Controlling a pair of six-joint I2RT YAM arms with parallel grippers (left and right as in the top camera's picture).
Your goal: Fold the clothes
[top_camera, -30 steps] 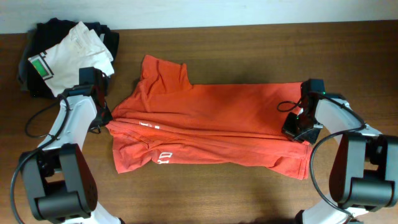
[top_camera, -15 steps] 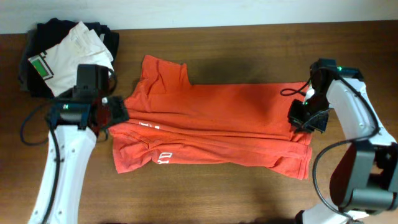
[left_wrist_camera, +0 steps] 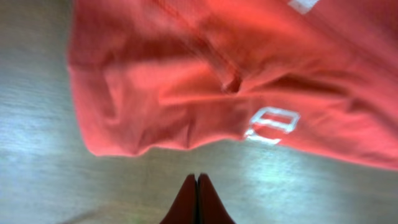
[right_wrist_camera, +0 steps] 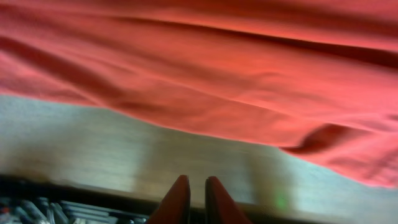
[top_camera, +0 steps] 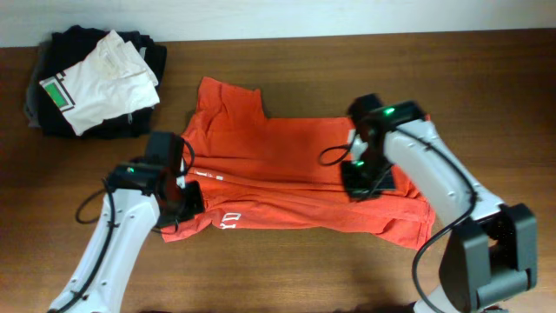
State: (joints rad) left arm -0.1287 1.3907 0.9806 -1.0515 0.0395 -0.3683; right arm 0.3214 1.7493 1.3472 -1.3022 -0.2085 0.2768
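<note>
The clothes are one red-orange T-shirt (top_camera: 287, 165), lying folded lengthwise across the wooden table with white lettering (top_camera: 230, 219) near its lower left. My left gripper (top_camera: 182, 202) hovers at the shirt's lower-left corner. In the left wrist view it (left_wrist_camera: 198, 177) is shut and empty over bare wood, just off the shirt's edge (left_wrist_camera: 205, 74). My right gripper (top_camera: 363, 181) hangs over the shirt's right-middle. In the right wrist view its jaws (right_wrist_camera: 198, 180) are all but shut, holding nothing, with the cloth (right_wrist_camera: 217, 81) beyond.
At the back left corner sits a pile of black garments (top_camera: 52, 52) with a white garment with a green patch (top_camera: 95, 78) on top. Bare table (top_camera: 486, 87) lies right of the shirt and along the front edge.
My left arm swung from the shirt's left edge down to its lower-left corner, its jaws opening and then shutting. My right arm moved left from the right hem toward the shirt's middle.
</note>
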